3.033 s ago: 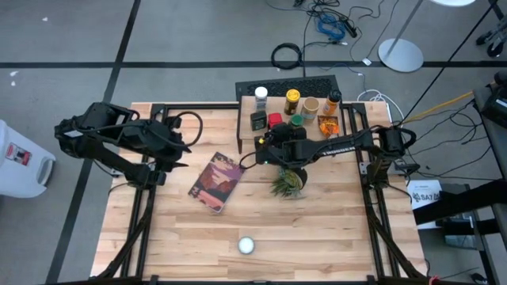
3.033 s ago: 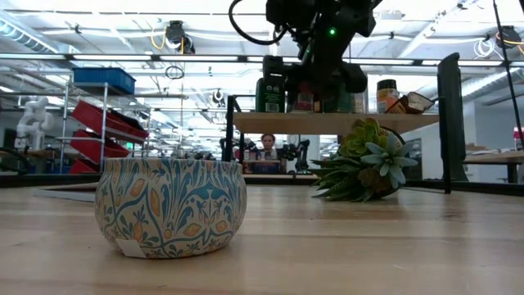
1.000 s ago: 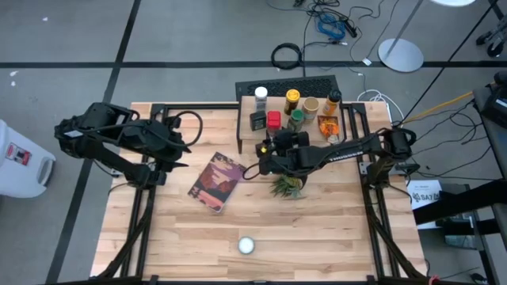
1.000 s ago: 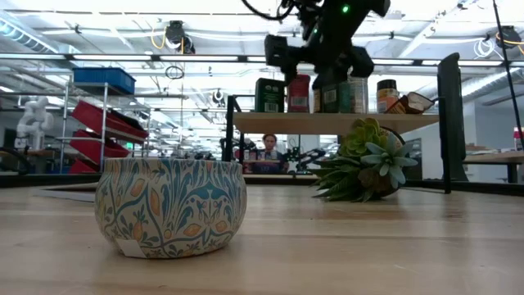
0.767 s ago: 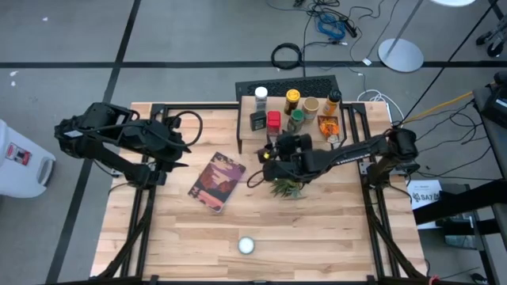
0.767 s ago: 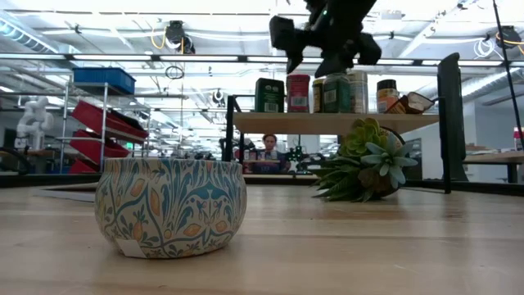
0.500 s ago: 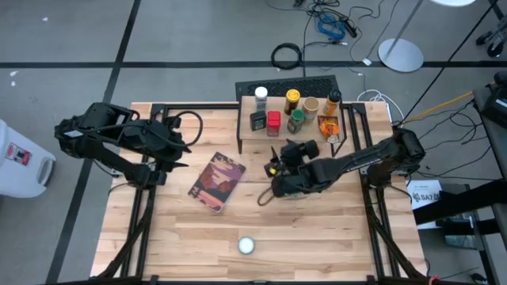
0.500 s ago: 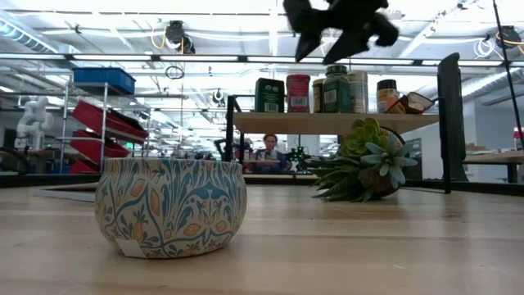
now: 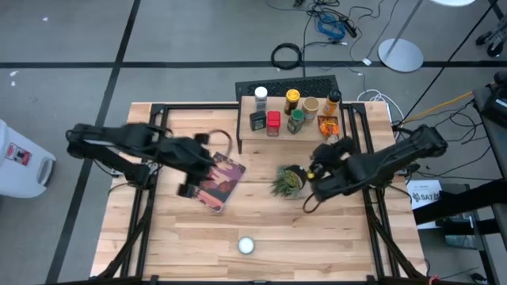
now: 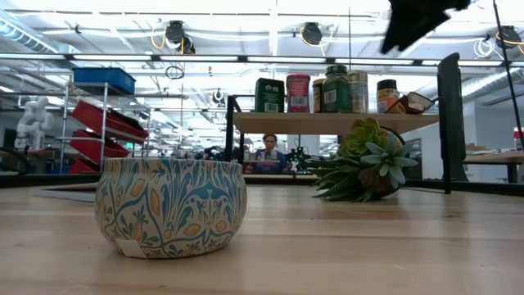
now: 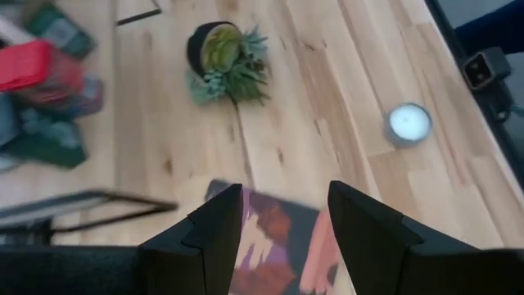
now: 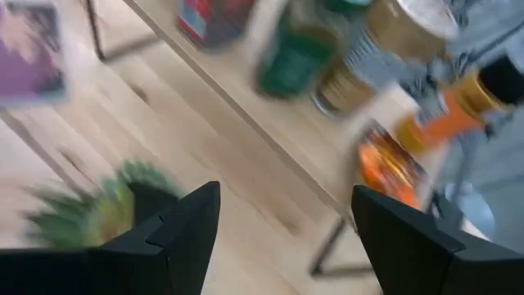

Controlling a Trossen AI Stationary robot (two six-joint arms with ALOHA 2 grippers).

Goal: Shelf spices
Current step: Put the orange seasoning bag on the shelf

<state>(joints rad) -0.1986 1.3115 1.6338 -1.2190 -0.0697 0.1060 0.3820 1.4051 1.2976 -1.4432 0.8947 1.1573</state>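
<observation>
Spices point(image 9: 294, 110) all sit on the shelf point(image 9: 247, 106); right gripper point(image 9: 314, 172), released and empty, has pulled back beside the plant point(image 9: 286, 180), while left gripper point(image 9: 200, 172), jaws apart and empty, has swung over the book point(image 9: 219, 183), so shelving looks finished.
</observation>
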